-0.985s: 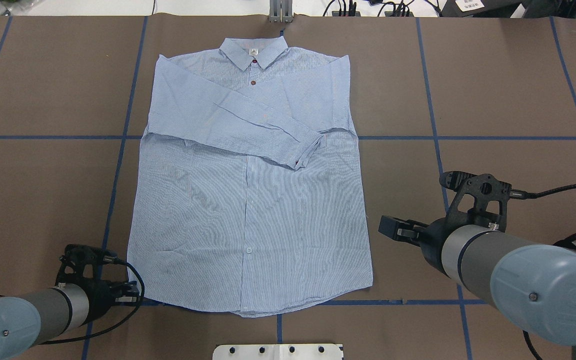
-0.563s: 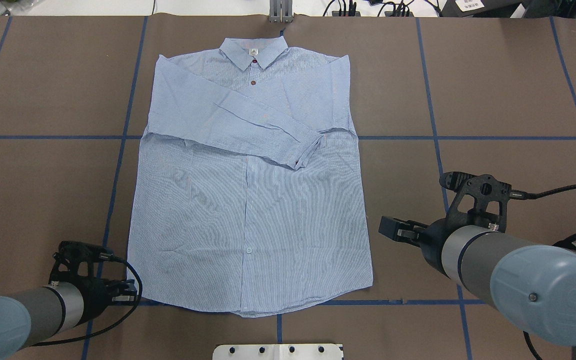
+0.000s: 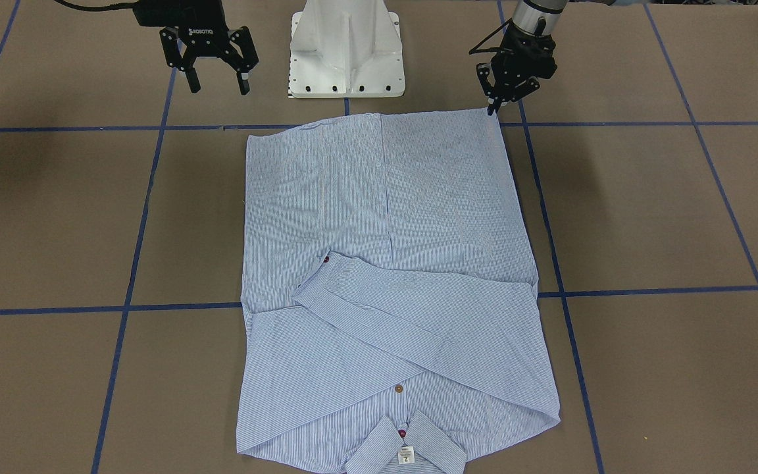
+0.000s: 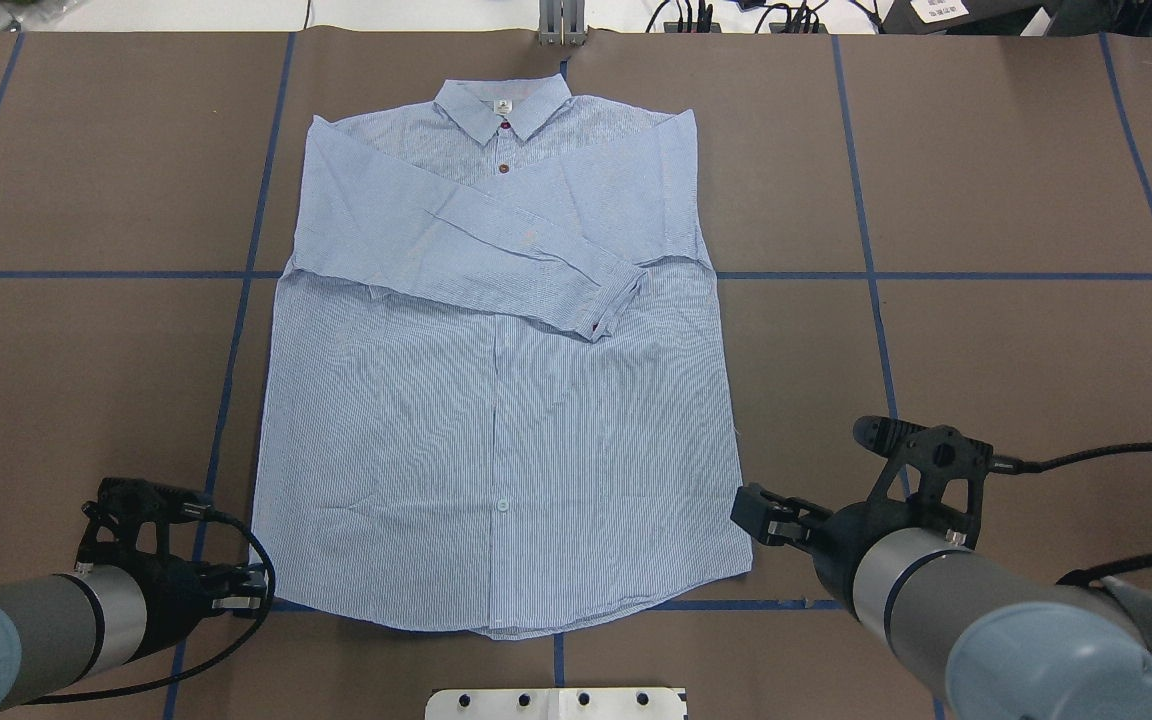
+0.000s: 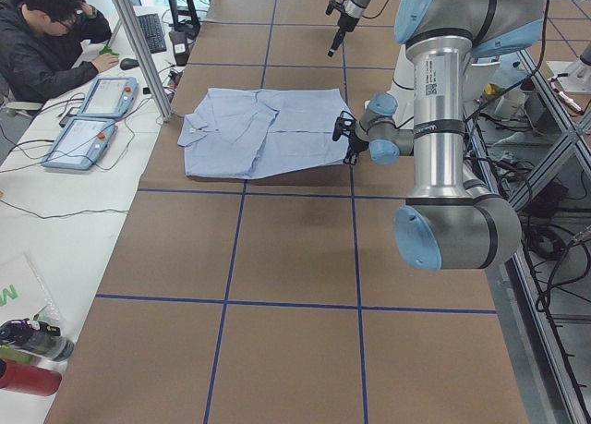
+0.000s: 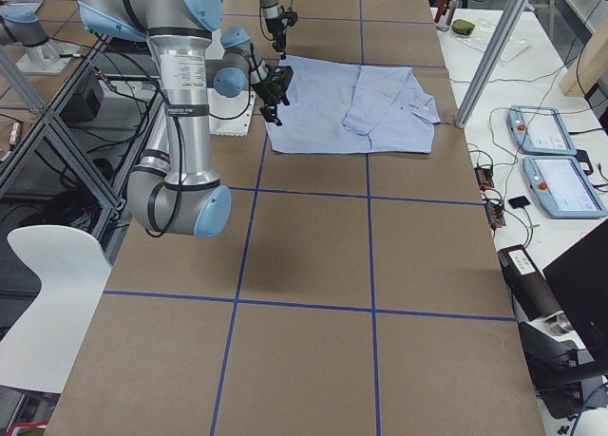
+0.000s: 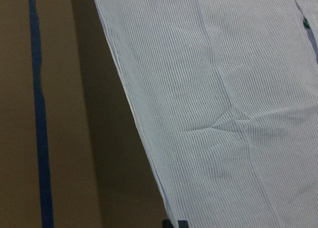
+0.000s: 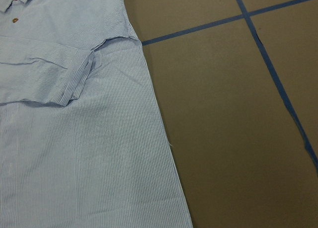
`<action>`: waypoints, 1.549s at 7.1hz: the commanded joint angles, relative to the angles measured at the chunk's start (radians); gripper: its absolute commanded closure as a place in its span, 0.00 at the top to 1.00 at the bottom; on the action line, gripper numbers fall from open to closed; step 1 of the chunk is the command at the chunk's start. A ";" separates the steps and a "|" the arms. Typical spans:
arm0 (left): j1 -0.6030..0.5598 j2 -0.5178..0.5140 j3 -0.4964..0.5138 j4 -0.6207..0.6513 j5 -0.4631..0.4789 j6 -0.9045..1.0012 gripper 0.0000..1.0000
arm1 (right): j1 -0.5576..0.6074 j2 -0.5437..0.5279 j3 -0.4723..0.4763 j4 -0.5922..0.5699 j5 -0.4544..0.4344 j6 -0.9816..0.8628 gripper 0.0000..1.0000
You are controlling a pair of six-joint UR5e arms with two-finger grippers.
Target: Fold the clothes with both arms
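Note:
The light blue striped shirt [image 4: 496, 400] lies flat and face up, collar [image 4: 502, 105] far from me, one sleeve folded across the chest. It also shows in the front view [image 3: 385, 217]. My left gripper [image 4: 241, 590] is low at the shirt's near left hem corner. In the front view [image 3: 492, 108] its fingers are pinched together on that corner. The left wrist view shows the shirt's side edge [image 7: 139, 123] running down to the fingertips. My right gripper [image 4: 751, 512] is open, beside the near right hem corner and above the table. In the front view [image 3: 216, 84] its fingers are spread and empty.
The white pedestal base [image 3: 346, 52] stands just behind the hem. Blue tape lines [image 4: 866, 275] cross the brown table. A metal post [image 4: 561, 25] stands at the far edge. An operator [image 5: 51, 45] sits by control tablets [image 5: 92, 119] past the far side.
My right gripper has moved nearer to me and left, toward the near right hem corner. My left gripper has risen at the near left corner; the shirt shifted slightly.

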 commanded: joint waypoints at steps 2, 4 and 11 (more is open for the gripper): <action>0.000 -0.006 0.002 0.001 0.000 0.000 0.00 | -0.087 -0.007 -0.176 0.198 -0.116 0.061 0.68; 0.000 -0.006 0.003 0.001 -0.002 -0.002 0.00 | -0.092 -0.009 -0.257 0.245 -0.140 0.059 0.62; 0.001 -0.006 0.002 -0.001 -0.003 -0.002 0.00 | -0.122 0.005 -0.359 0.236 -0.171 0.059 0.52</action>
